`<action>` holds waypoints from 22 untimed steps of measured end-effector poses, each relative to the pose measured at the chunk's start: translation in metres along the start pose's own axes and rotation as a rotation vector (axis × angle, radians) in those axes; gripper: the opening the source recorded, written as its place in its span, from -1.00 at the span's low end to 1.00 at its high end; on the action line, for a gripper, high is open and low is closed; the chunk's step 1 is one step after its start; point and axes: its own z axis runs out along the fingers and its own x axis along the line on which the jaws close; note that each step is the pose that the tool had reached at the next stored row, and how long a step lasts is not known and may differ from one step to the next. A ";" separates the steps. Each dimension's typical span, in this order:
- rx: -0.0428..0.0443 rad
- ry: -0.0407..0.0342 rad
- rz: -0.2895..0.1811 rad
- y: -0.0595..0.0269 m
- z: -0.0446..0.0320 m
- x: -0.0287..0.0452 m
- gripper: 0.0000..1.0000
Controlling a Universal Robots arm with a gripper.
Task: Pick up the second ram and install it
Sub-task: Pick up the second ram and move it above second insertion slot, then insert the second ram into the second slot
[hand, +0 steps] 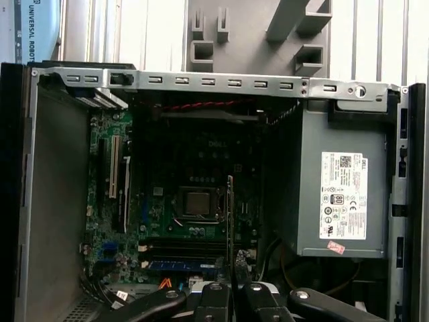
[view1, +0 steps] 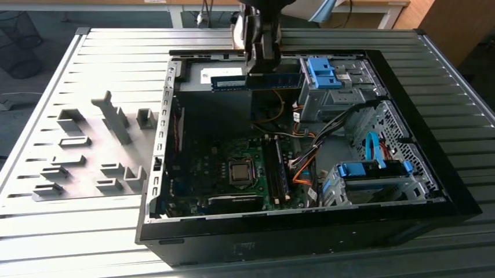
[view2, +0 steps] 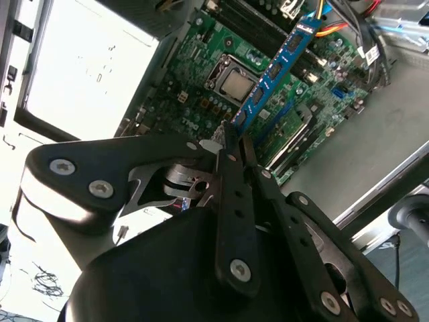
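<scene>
A grey slatted metal bench [view1: 77, 231] carries everything. At the exterior view's left, pale grey plastic fixture blocks [view1: 101, 150], angular and matte, stand in a loose cluster, and none of them bears a stick.

Toward the middle lies a black sheet-metal computer case [view1: 270, 243], on its side with its panel off. Above its far end hangs the black, hinged metal claw [view1: 261, 72], shut on the second ram [view1: 232, 83], a thin, flat, blue-green circuit strip with a row of small dark chips. The stick is held level by its middle, well above the board and apart from everything in the case. In the second wrist view the claw [view2: 231, 144] pinches the stick [view2: 275, 67] between its narrow finger plates. In the first wrist view the stick [hand: 230, 215] shows edge-on as a thin line.

Below lies the green motherboard [view1: 208, 168], densely studded, with a square silver processor [view1: 241, 172]. Just to the processor's right in the exterior view run long dark memory slots [view1: 276, 171].

Judging by this, the pick-up is done and the carry toward the slots is in hand; the ram is not yet seated. Installing it would call for setting the stick's long edge parallel over a free slot and pressing straight down, as the board is stiff but brittle.

Further right, orange cables [view1: 305, 165] loop beside glossy blue plastic drive brackets [view1: 321, 72].
</scene>
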 end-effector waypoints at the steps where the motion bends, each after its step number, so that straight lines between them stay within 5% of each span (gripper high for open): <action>1: 0.0000 0.0000 0.000 -0.0002 0.0000 0.0000 -0.73; 22: 0.0000 0.0000 0.000 -0.0044 -0.0001 0.0001 -0.73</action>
